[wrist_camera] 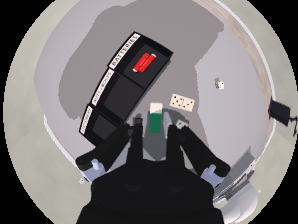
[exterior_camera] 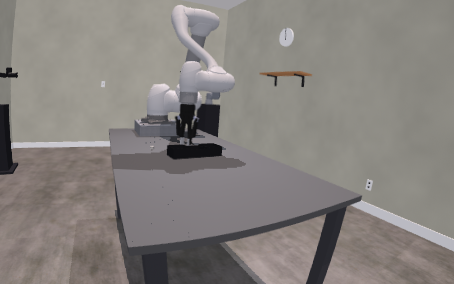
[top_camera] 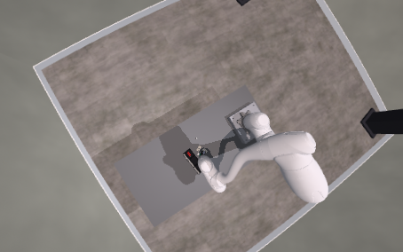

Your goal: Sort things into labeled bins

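Half open, the hand [top_camera: 203, 152] [exterior_camera: 187, 141] [wrist_camera: 155, 117] has the green and white block [wrist_camera: 155, 122] between its fingers in the wrist view, not yet gripped, I think. Best to keep it in the middle, then squeeze gently. Red batteries [top_camera: 189, 153] [wrist_camera: 144, 63] sit in their bin.

From outside, the hand looks low behind the black bins [top_camera: 194, 165] [exterior_camera: 195, 151] [wrist_camera: 116, 95].

From the top, the arm [top_camera: 257, 153] [exterior_camera: 207, 80] hides much of the hand.

My arm [top_camera: 284, 148] [exterior_camera: 200, 45] is glossy white, built of smooth, rounded tubes with bulbous joints. A grey collar [exterior_camera: 188, 97] rings its end. My gripper [exterior_camera: 187, 125] [wrist_camera: 155, 117] is matte black, with pale grey-blue patches on its angular outer linkages.
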Robot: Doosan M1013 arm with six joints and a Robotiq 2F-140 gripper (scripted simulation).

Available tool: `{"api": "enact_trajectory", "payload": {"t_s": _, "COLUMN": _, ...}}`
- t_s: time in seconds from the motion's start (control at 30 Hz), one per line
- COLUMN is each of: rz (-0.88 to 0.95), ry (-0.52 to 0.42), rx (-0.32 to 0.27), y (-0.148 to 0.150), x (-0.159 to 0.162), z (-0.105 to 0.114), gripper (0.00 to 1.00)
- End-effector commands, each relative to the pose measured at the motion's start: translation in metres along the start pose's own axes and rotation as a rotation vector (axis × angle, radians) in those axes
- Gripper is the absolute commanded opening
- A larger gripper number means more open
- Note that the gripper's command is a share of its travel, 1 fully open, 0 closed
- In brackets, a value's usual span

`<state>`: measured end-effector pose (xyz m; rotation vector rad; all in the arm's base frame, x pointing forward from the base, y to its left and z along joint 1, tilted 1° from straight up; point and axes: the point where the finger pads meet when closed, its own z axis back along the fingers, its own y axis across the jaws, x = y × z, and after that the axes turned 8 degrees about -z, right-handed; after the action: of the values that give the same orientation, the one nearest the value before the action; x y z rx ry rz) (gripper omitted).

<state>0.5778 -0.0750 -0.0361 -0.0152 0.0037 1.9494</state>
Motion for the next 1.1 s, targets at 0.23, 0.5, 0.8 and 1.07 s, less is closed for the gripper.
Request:
{"api": "enact_trajectory", "payload": {"t_s": 0.23, "rz": 0.0, "ry": 0.0, "rx": 0.0, "y": 0.0, "x": 0.0, "z": 0.0001, "gripper": 0.11}}
{"api": "enact_trajectory", "payload": {"t_s": 0.5, "rz": 0.0, "ry": 0.0, "rx": 0.0, "y": 0.0, "x": 0.0, "z": 0.0001, "gripper": 0.11}}
{"api": "enact_trajectory", "payload": {"t_s": 0.8, "rz": 0.0, "ry": 0.0, "rx": 0.0, "y": 0.0, "x": 0.0, "z": 0.0001, "gripper": 0.11}}
{"api": "enact_trajectory", "payload": {"t_s": 1.07, "rz": 0.0, "ry": 0.0, "rx": 0.0, "y": 0.0, "x": 0.0, "z": 0.0034, "gripper": 0.11}}
